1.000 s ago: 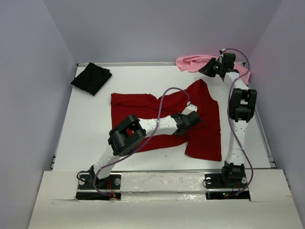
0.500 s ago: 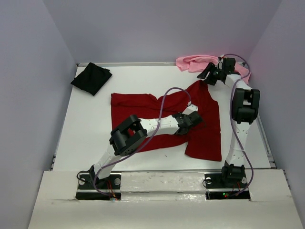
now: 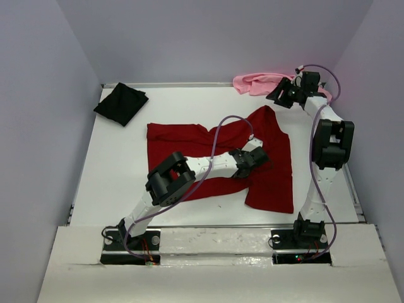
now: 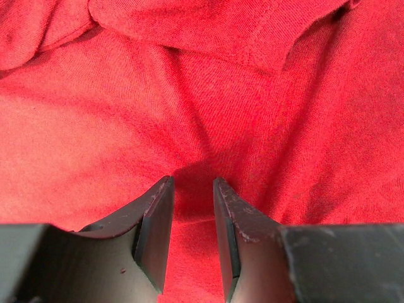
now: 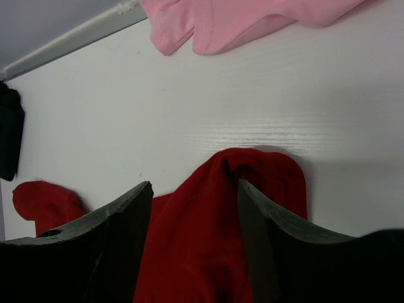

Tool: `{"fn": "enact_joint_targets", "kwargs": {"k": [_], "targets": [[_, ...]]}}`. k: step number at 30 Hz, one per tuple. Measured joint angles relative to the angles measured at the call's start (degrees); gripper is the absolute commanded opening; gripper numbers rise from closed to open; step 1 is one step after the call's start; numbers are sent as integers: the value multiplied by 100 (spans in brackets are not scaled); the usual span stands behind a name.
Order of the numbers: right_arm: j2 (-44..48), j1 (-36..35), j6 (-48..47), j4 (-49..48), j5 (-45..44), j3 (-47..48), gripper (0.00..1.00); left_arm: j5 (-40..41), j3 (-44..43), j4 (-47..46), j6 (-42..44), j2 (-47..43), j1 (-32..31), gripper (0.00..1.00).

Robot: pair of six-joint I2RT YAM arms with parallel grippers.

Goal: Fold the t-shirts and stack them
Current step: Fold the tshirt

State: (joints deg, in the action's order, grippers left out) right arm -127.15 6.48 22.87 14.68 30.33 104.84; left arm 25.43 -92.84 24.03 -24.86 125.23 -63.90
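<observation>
R gripper opened, off red shirt, L gripper pressing it

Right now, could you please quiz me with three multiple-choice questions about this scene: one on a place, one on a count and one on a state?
1. Where does the black t-shirt lie on the table?
A) far left corner
B) near right edge
C) the middle

2. How many t-shirts are in view?
A) two
B) three
C) four

3. How do the jaws of the right gripper stand?
A) shut on cloth
B) wide apart, empty
C) hidden

Answers:
1 A: it sits where the far and left edges meet.
2 B: the black one, the dark red t-shirt and the pink t-shirt.
3 B: the right wrist view shows a wide gap with nothing held.
</observation>
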Motion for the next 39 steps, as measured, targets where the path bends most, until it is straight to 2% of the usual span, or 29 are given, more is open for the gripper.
{"fn": "enact_joint_targets", "kwargs": {"k": [2,4,39], "targets": [[26,4,-17,0,7,-66,56,0,-26,24,4,15,0,42],[31,9,-24,15,20,-155,55,0,-50,50,13,24,0,42],[-396,-173,-17,-96,310,-623,54,-4,-92,98,35,42,4,42]]}}
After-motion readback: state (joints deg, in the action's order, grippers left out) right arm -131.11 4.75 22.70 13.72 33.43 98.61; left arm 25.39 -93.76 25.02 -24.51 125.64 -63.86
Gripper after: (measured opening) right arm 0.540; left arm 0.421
